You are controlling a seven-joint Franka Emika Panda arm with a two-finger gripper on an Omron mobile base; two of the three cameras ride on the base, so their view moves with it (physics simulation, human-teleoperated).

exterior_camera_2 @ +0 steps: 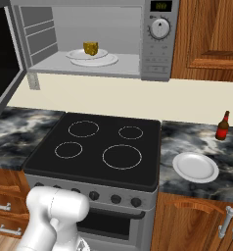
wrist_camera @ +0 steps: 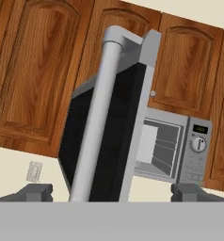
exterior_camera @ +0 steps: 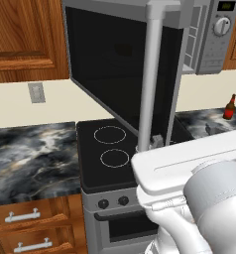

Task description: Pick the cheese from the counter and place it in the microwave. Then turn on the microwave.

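A: Our cheese [exterior_camera_2: 91, 48] sits on the small plate [exterior_camera_2: 87, 54] inside the microwave [exterior_camera_2: 155, 63], so placing is done.

B: Our gripper [wrist_camera: 111, 193] is spread wide, empty, facing the open door [wrist_camera: 104, 141]. We still must shut it and turn the knob [exterior_camera_2: 159, 28].

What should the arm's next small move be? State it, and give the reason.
Probably push the microwave door shut. The cheese already sits on a plate inside the microwave, the door stands wide open, and the open gripper faces the bar handle with nothing held. The knob likely comes only after closing.
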